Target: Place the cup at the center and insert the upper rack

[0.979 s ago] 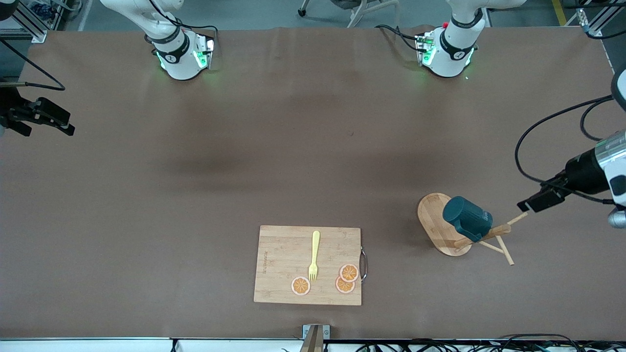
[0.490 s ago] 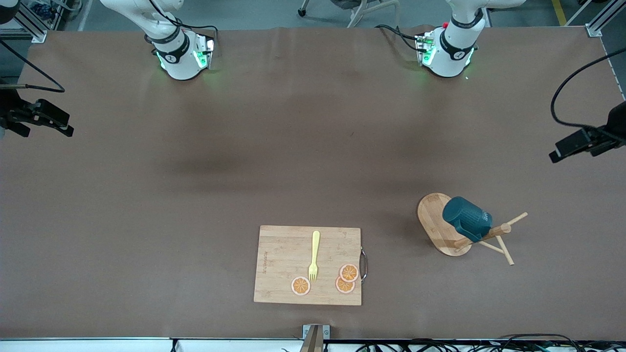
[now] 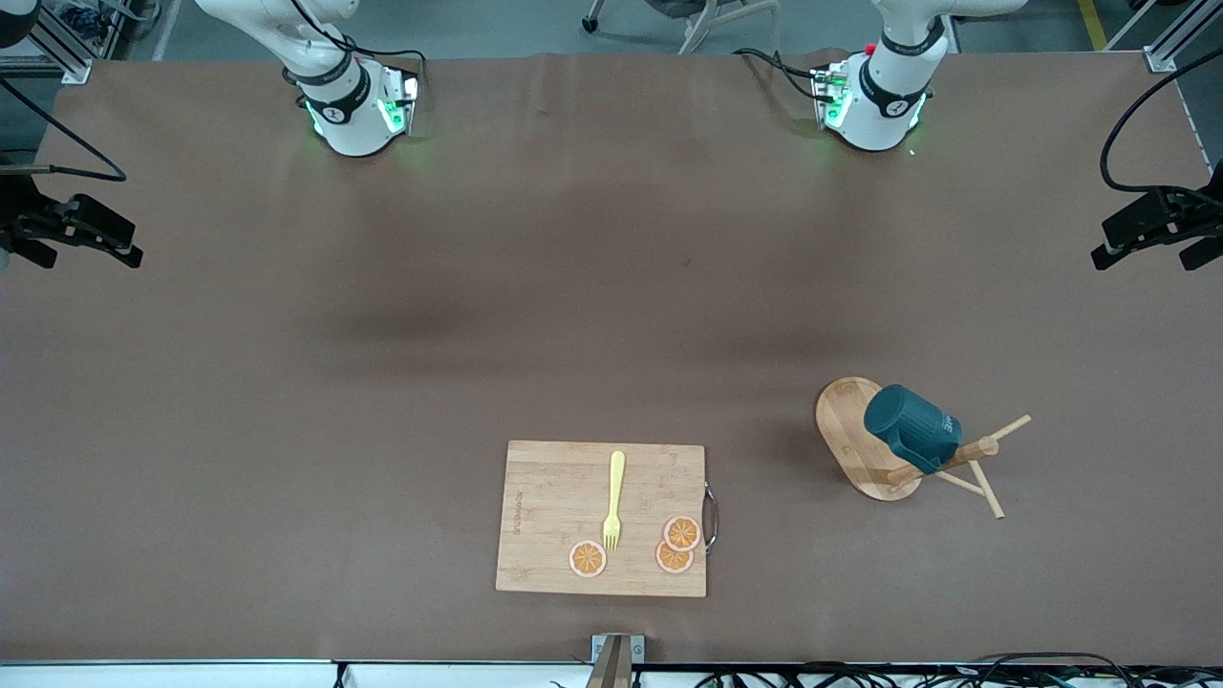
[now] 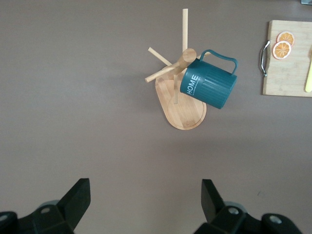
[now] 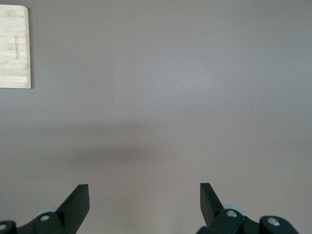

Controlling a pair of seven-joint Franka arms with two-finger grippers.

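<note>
Cup (image 3: 911, 427) hangs on the rack (image 3: 865, 438), at the board's (image 3: 602, 517) three o'clock. We judge it rigid, glazed, slippery; grip its wall or handle. Left gripper (image 4: 142, 204) and right gripper (image 5: 141, 204) hover spread wide, empty, at the table's ends.

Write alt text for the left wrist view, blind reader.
A dark teal cup marked HOME hangs by its handle on the upper rack, a bamboo mug tree standing on the brown table. The left gripper is open above bare table, holding nothing. A cutting board with orange slices shows at the edge.
</note>
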